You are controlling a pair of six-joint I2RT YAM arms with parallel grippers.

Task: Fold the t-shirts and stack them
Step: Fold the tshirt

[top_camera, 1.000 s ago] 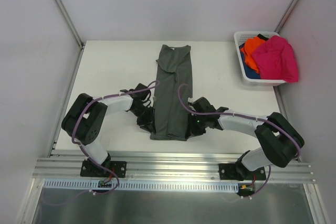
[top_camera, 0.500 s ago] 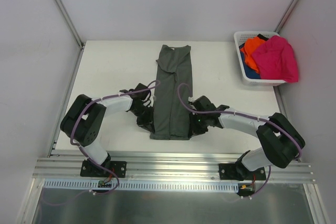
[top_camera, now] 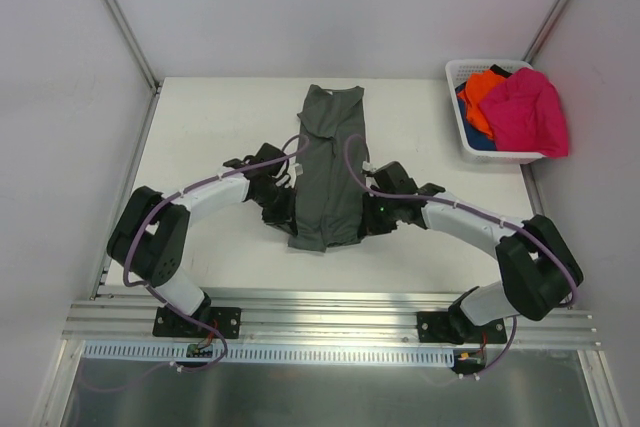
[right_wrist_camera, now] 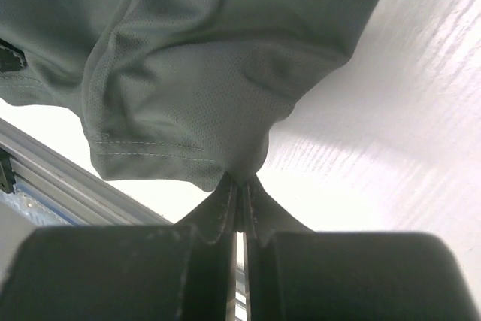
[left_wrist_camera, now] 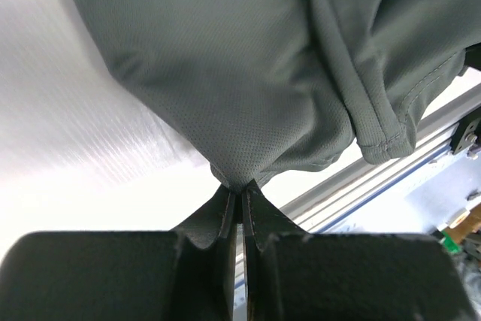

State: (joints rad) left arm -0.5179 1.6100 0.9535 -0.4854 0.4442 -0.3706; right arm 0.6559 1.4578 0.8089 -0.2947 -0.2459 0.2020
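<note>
Clamping the left pincer [left_wrist_camera: 240,189] fully closed on a small peak of cloth at the near-left corner of the dark grey-green shirt [top_camera: 328,162]. Rising from those tips and spreading away to the pincer's right, with the hem apparently lifting a little off the worktop [top_camera: 210,137]. Lying as a narrow folded strip between the two pincers, running lengthwise straight ahead of them toward the far edge, collar end farthest off. Clamping the right pincer [right_wrist_camera: 239,186] just as tightly on a matching pinch at the near-right corner, cloth spreading away to that pincer's left. Flanking the hem about equally, neither arm nearer, so probably needing to travel forward together along the strip, carrying the near end over toward the collar. Waiting well to the right of the right pincer and farther back: a magenta shirt [top_camera: 528,112], an orange shirt [top_camera: 482,97] and a blue shirt [top_camera: 478,139], heaped in a white basket [top_camera: 452,72].
</note>
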